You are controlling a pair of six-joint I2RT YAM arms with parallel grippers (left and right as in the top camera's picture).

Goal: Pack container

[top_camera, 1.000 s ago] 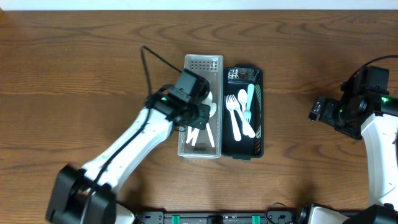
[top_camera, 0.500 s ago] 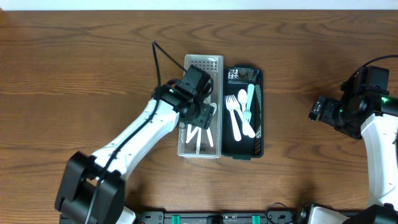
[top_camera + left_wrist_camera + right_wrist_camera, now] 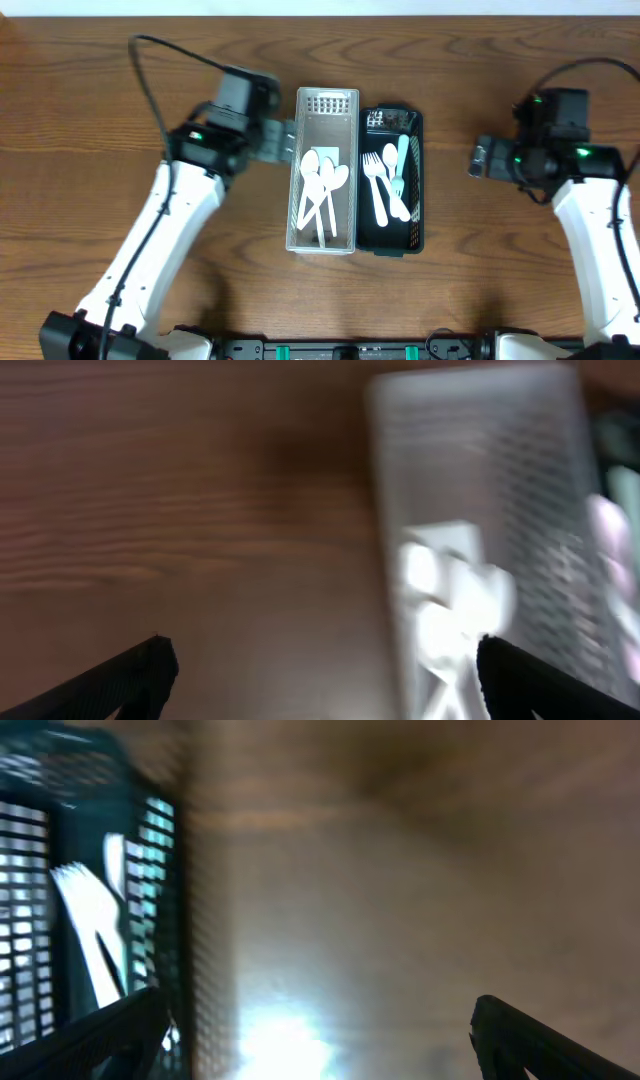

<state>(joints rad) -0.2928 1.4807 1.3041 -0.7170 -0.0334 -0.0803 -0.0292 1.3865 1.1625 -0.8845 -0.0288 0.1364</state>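
Note:
A clear plastic container (image 3: 327, 98) stands mid-table with white spoons (image 3: 322, 186) lying in it. Touching its right side is a black mesh basket (image 3: 419, 200) holding a white fork (image 3: 374, 180), a white spoon and a teal fork (image 3: 402, 160). My left gripper (image 3: 279, 140) is open and empty, just left of the clear container's far end. In the blurred left wrist view the gripper (image 3: 320, 675) hangs over bare wood, with the container (image 3: 520, 480) and spoons (image 3: 450, 590) to its right. My right gripper (image 3: 480, 160) is open and empty, to the right of the basket (image 3: 150, 860).
The brown wooden table (image 3: 120, 80) spreads out on both sides of the two containers. The left arm's black cable (image 3: 160, 50) loops above the table at the far left. The table's front edge carries a black rail (image 3: 340, 350).
My left gripper opened, left the white spoons in the clear container and pulled back up and to the left, out of it. My right arm swung left toward the black basket.

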